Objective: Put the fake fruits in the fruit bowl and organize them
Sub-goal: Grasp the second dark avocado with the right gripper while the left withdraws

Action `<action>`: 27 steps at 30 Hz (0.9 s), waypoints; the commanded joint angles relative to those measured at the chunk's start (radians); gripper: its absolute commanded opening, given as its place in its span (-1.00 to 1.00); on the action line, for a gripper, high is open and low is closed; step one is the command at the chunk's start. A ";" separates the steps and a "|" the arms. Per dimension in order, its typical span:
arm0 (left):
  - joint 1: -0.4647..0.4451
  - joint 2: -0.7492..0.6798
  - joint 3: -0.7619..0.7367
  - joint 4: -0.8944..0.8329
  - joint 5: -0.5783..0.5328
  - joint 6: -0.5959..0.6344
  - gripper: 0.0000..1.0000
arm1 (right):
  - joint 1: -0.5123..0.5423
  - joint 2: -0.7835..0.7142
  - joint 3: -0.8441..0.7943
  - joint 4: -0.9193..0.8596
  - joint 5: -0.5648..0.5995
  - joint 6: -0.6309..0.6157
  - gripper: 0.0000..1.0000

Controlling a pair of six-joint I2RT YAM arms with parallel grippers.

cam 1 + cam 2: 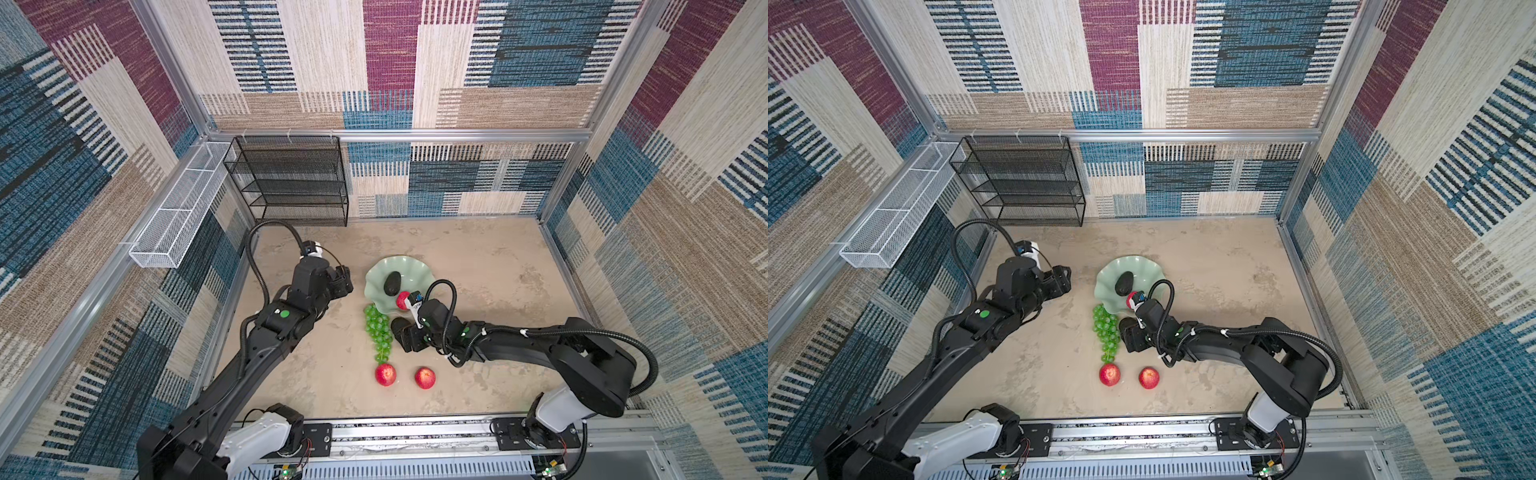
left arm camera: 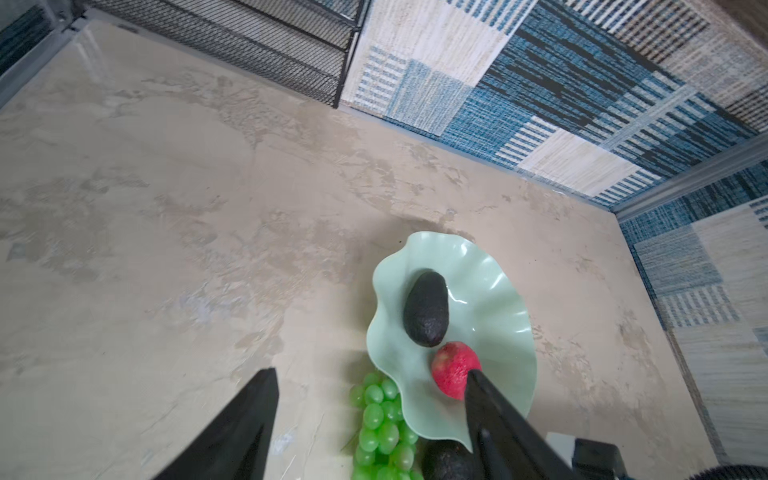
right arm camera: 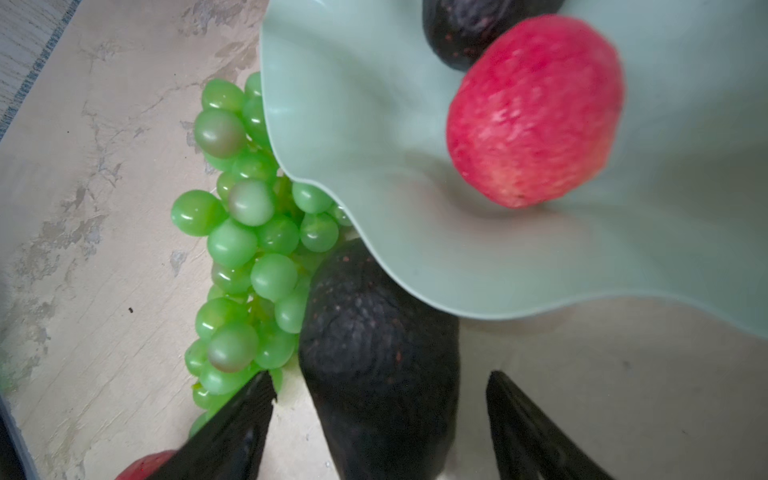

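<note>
Avocado point(image 3: 374, 353) sits inside spread right claw point(image 3: 380, 380), reaching low; left claw point(image 2: 370, 372) hovers spread.

the pale mint-green wavy-rimmed bowl point(image 2: 490, 291) looks smooth and glossy; the green grape bunch point(image 3: 245, 249) shines like translucent plastic; the dark pear-shaped avocado point(image 3: 374, 353) is matt and pebbled.

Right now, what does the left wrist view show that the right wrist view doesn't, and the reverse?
Only the left wrist view: the black mesh rack, the bowl's far rim, and the open left pincer with nothing between its fingers. Only the right wrist view: the open right pincer straddling the avocado on the table, plus a red sliver, likely another apple. Both: the mint fruit bowl, the avocado and apple in it, the green grapes at its rim, and that table avocado.
</note>
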 commanded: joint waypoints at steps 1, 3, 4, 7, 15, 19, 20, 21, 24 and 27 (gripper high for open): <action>0.021 -0.083 -0.066 -0.034 -0.070 -0.059 0.50 | 0.014 0.042 0.028 0.045 0.019 0.021 0.52; 0.031 -0.126 -0.098 -0.054 -0.087 -0.071 0.51 | 0.019 0.050 0.028 0.045 0.030 0.028 0.35; 0.035 -0.139 -0.107 -0.058 -0.090 -0.074 0.51 | 0.021 0.050 0.026 0.043 0.037 0.032 0.27; 0.042 -0.156 -0.123 -0.063 -0.097 -0.082 0.52 | 0.022 0.035 0.010 0.012 0.064 0.042 0.02; 0.048 -0.112 -0.128 -0.029 -0.069 -0.083 0.52 | 0.044 -0.274 -0.183 -0.173 0.111 0.161 -0.15; 0.052 -0.090 -0.136 -0.014 -0.040 -0.091 0.52 | 0.037 -0.483 -0.164 -0.288 0.215 0.130 -0.11; 0.053 -0.086 -0.137 -0.012 -0.034 -0.093 0.52 | 0.019 -0.499 -0.139 -0.295 0.232 0.102 -0.10; 0.052 -0.083 -0.138 -0.015 -0.030 -0.095 0.52 | -0.008 -0.494 -0.111 -0.295 0.230 0.079 -0.10; 0.052 -0.086 -0.133 -0.032 -0.010 -0.097 0.52 | -0.130 -0.415 -0.018 -0.244 0.160 -0.002 -0.12; 0.053 -0.103 -0.126 -0.067 -0.003 -0.087 0.52 | -0.186 -0.287 0.093 -0.177 0.140 -0.103 -0.12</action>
